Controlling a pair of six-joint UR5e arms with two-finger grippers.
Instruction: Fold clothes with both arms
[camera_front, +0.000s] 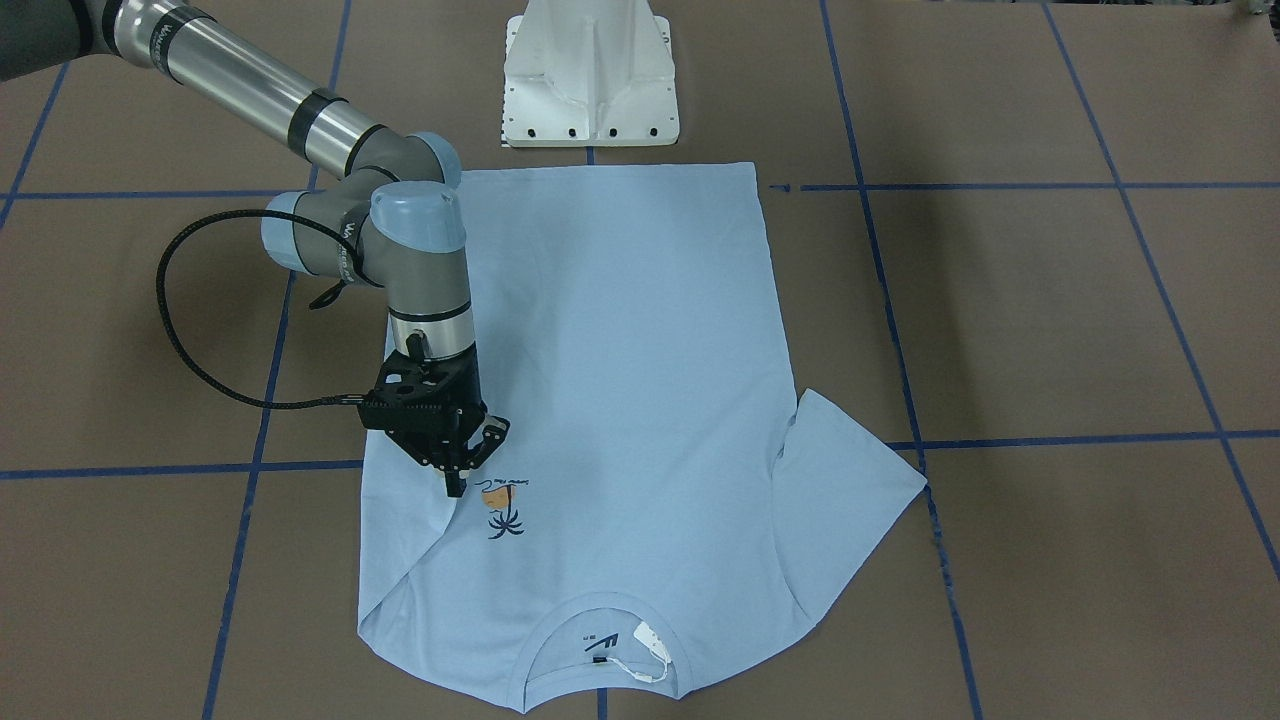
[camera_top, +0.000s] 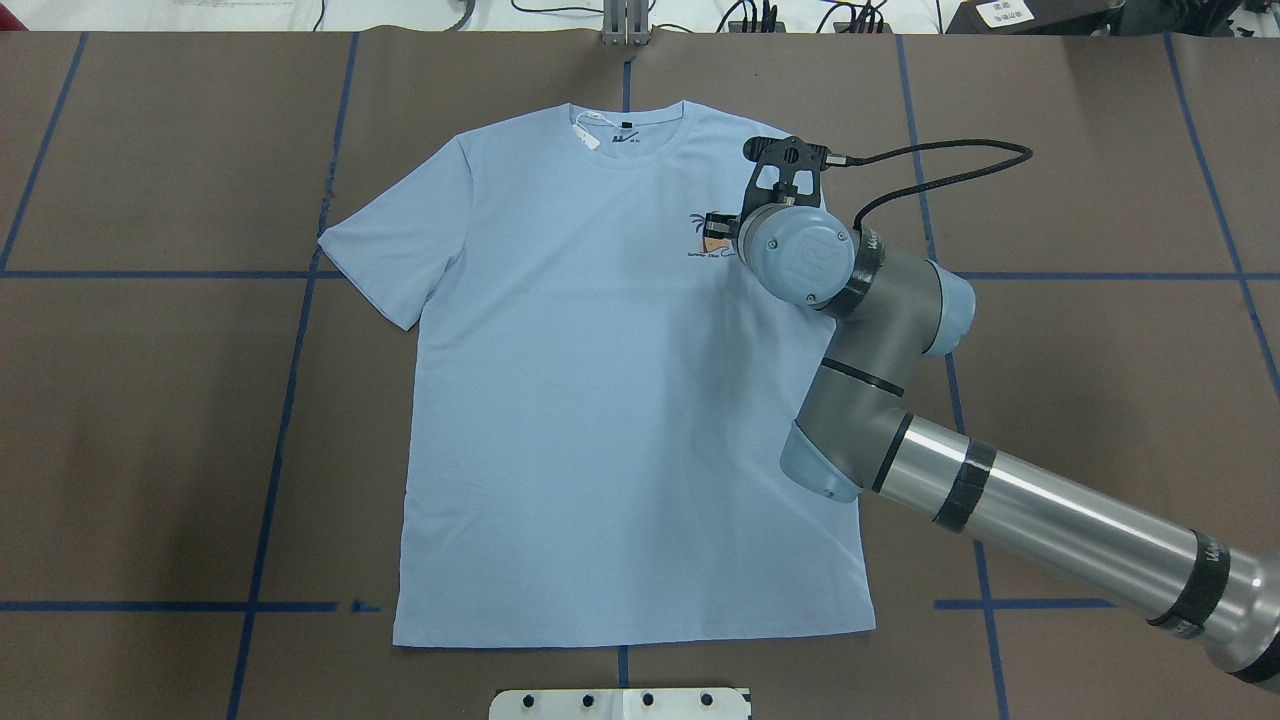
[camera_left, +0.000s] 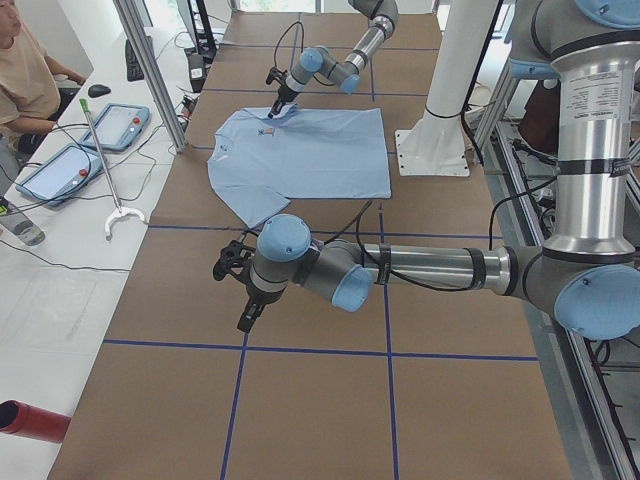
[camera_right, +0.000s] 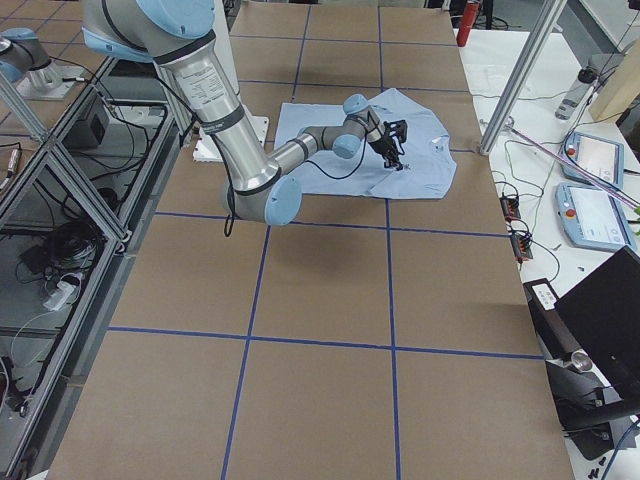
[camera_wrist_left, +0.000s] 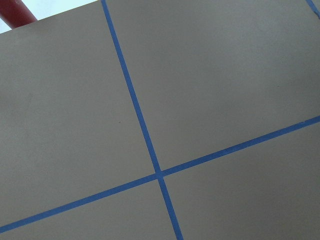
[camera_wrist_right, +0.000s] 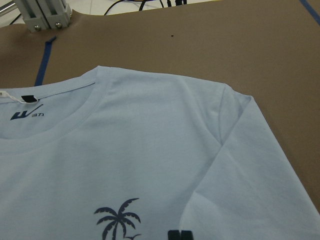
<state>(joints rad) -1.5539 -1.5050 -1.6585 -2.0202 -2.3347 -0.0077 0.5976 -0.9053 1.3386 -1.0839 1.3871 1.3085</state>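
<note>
The light blue T-shirt (camera_front: 620, 350) (camera_top: 600, 420) lies flat, front up, with its collar (camera_front: 600, 640) at the far side from the base. On my right side, its sleeve (camera_wrist_right: 240, 150) is folded in over the chest. My right gripper (camera_front: 455, 488) (camera_top: 718, 228) points down at that sleeve's tip, next to the palm print (camera_front: 503, 508). Its fingers are together on the cloth. The other sleeve (camera_top: 385, 240) is spread out. Far from the shirt, my left gripper (camera_left: 245, 318) hangs over bare table. I cannot tell if it is open.
The white pedestal base (camera_front: 590, 75) stands at the shirt's hem. Blue tape lines (camera_wrist_left: 140, 120) grid the brown table. A person (camera_left: 20, 70), tablets (camera_left: 60, 170) and a red cylinder (camera_left: 30, 420) are on the far bench, beside aluminium posts (camera_left: 150, 70).
</note>
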